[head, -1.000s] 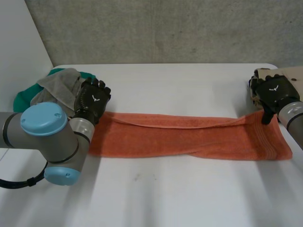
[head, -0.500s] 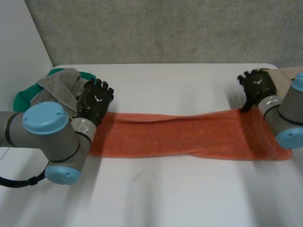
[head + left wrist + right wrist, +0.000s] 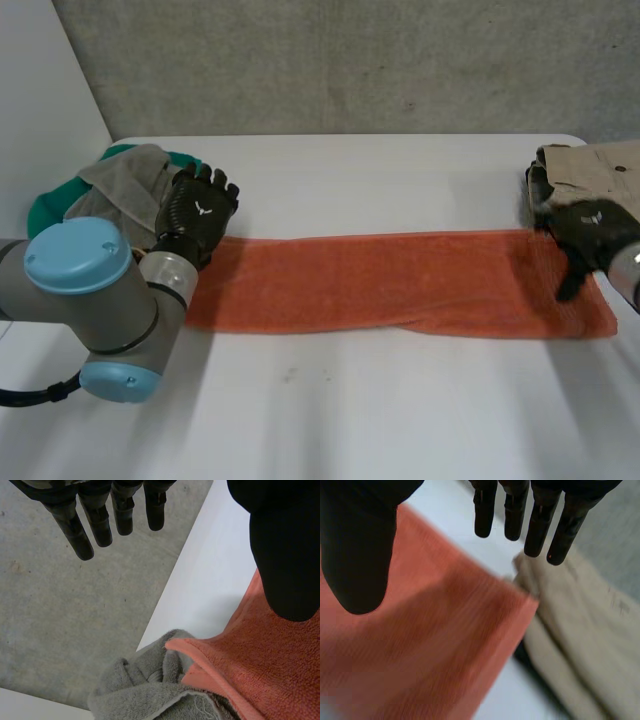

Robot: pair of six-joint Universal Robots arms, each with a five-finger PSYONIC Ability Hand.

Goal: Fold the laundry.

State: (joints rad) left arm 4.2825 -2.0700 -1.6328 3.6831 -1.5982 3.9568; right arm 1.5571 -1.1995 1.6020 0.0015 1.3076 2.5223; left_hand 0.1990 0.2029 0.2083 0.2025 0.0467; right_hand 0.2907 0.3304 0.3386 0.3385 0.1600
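**Towel flat, both hands empty at its ends**

At the left a grey cloth (image 3: 125,175) lies on a green cloth (image 3: 45,210) near the edge of the table (image 3: 350,400). Just beside them the left hand (image 3: 197,212) is at the far left corner of the towel (image 3: 380,280). Its fingers (image 3: 71,530) are straight, the thumb is spread, and it grasps nothing. That corner touches the grey cloth. The orange towel lies as one long flat strip across the table. Over its right end is the right hand (image 3: 585,225), fingers (image 3: 485,515) straight, thumb apart, also empty. A beige cloth (image 3: 600,170) sits just past the far right corner.

Spreading looks finished and the next fold not begun. The next move likely calls for a pinch on the end corners, then one end carried over the other with edges matched.

A second ago a loose ridge ran along the far edge, and the right hand was at the far right corner. Now the ridge is gone and that hand has come nearer. The left hand has barely shifted.
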